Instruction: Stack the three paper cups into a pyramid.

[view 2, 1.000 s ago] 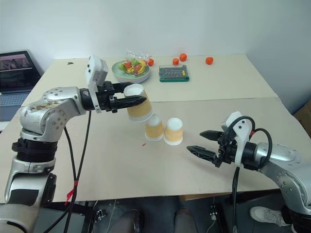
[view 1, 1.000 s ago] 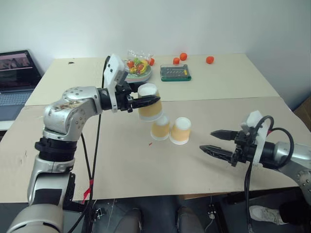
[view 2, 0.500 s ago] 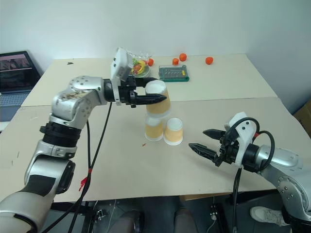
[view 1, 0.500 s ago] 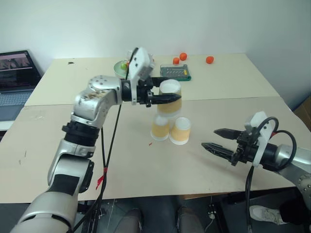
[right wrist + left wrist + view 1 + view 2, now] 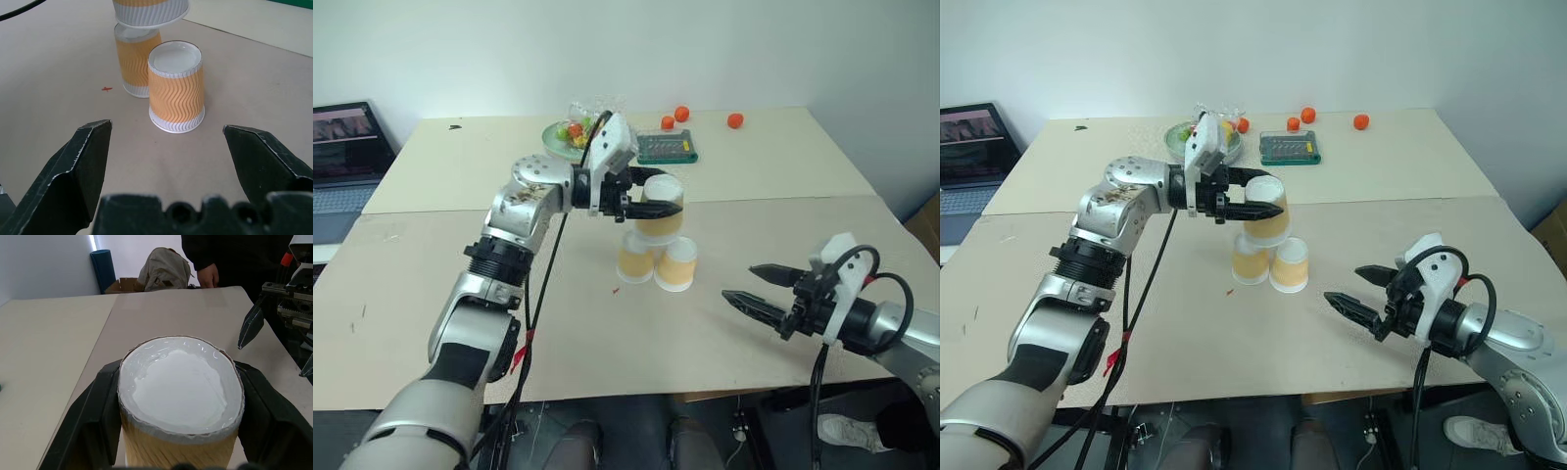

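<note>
My left gripper (image 5: 658, 209) is clamped on one paper cup (image 5: 662, 208), which I hold upside down with its white base up, one black finger on each side of it. In my left wrist view that white base (image 5: 180, 383) sits between the two fingers (image 5: 98, 416). The held cup hangs in the air over the other two cups, its rim just above the top of the left one; I cannot tell whether they touch.

Those two cups stand upside down on the brown table (image 5: 558, 323), side by side and touching: the left cup (image 5: 635, 260) partly under the one I carry, the right cup (image 5: 176, 87) a little nearer to me.

My right gripper (image 5: 766, 290) hovers low over the table, off to the right of the cups and well apart from them, its fingers spread wide with nothing between them, pointing toward the pair.

At the far side of the table lie a plate of fruit (image 5: 570, 137), a green box (image 5: 667, 147) and four small orange fruits (image 5: 735, 120).
</note>
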